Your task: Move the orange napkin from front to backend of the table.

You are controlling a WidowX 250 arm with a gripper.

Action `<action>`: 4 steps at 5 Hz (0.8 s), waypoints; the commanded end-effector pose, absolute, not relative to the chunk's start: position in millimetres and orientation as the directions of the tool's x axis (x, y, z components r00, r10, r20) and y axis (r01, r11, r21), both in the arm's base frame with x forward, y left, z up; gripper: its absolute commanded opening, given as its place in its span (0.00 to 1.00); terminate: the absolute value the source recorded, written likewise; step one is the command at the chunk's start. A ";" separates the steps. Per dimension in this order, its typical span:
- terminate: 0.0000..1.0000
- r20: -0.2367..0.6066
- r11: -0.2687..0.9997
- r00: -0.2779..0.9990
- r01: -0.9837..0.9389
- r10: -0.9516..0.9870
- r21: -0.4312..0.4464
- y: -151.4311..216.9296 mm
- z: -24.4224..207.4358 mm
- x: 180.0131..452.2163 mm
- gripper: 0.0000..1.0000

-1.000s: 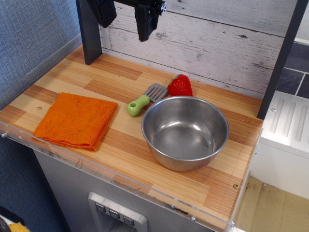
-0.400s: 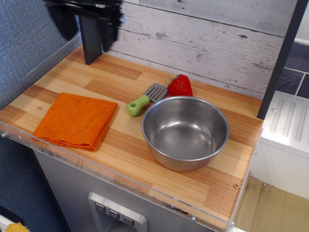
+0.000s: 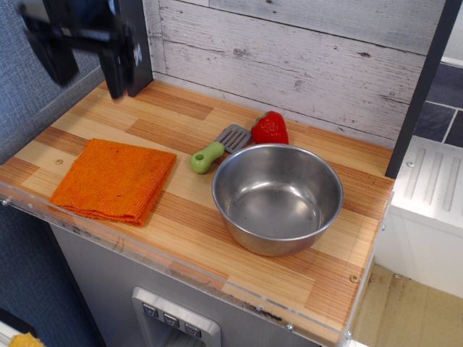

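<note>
Table (image 3: 181, 217): light wood-plank top with darker brown strips, clear rim along the front edge, grey base below. Whitewashed plank wall (image 3: 304, 65) behind it.

Steel bowl (image 3: 277, 196): right of centre, upright, nothing in it, near the front half of the top.

Orange napkin (image 3: 114, 178): front-left part of the table, lying flat and folded, close to the clear rim. Roughly square, so the long axis is weak; it sits turned relative to the table edge, with the slightly longer run going from the front-left corner up toward the right. Layered fold edges show along its front side. Apart from the bowl and just left of the spatula handle, not touching it.

Gripper (image 3: 83, 65): dark, motion-blurred, hanging at the upper left above the table's back-left area, well above and behind the napkin. Two fingers point downward with a visible gap between them; nothing is held.

Spatula (image 3: 217, 147): grey slotted blade, green handle, lying between napkin and bowl, handle pointing front-left.

Red strawberry toy (image 3: 270, 129): just behind the bowl, beside the spatula blade.
</note>
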State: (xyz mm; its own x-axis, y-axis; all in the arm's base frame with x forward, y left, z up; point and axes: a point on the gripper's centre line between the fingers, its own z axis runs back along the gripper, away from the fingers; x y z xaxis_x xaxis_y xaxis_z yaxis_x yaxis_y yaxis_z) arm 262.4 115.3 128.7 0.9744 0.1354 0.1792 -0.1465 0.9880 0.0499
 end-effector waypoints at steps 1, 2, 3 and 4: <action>0.00 0.167 0.985 0.977 -0.151 0.135 0.087 118.9 92.6 262.2 1.00; 0.00 0.143 0.984 0.979 -0.159 0.146 0.085 117.8 74.3 261.2 1.00; 0.00 0.093 0.983 0.984 -0.158 0.149 0.090 116.3 54.1 259.5 1.00; 0.00 0.059 0.982 0.987 -0.155 0.149 0.105 121.1 40.0 255.7 1.00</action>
